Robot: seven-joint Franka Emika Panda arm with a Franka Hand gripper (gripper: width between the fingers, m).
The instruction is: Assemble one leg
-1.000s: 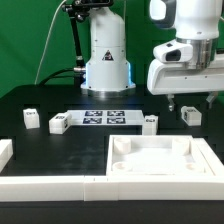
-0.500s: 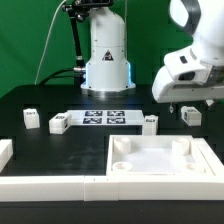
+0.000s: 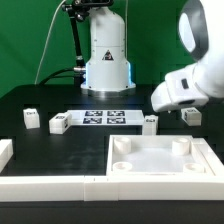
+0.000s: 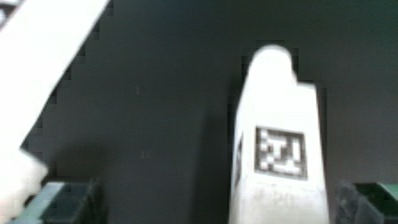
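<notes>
counter: black (image 3: 60, 150); you see only part of it in the exterior view.
arm: the white wrist (image 3: 190, 85) hangs tilted over the counter's edge on the exterior view's right, and it is blurred.
jaws: spread wide and gripping nothing; in the wrist view you see one dark fingertip (image 4: 59, 200) at each side of the picture.
leg: the leg (image 3: 191, 115) lies on its side close to the counter's edge on the exterior view's right, just beside the arm's wrist.
tagged block: in the wrist view a long white tagged block (image 4: 276, 95) lies between the two fingertips and apart from both. its black-and-white tag (image 4: 279, 152) faces the camera. you cannot tell whether it is that same leg.
other legs: a second leg (image 3: 150, 122) lies just beside the marker board's end on the exterior view's right. a third leg (image 3: 58, 123) lies at the board's other end, and a fourth leg (image 3: 31, 119) is nearer the counter's edge on the exterior view's left.
marker board: it (image 3: 105, 117) lies flat mid-counter, toward the far edge.
tray piece: it (image 3: 160, 160) sits by the near corner on the exterior view's right.
border bars: one bar (image 3: 45, 186) runs along the near edge, and a short bar (image 3: 5, 152) sits at the edge on the exterior view's left.
slanted white piece: it (image 4: 45, 80) shows in the wrist view and is too blurred to name.
</notes>
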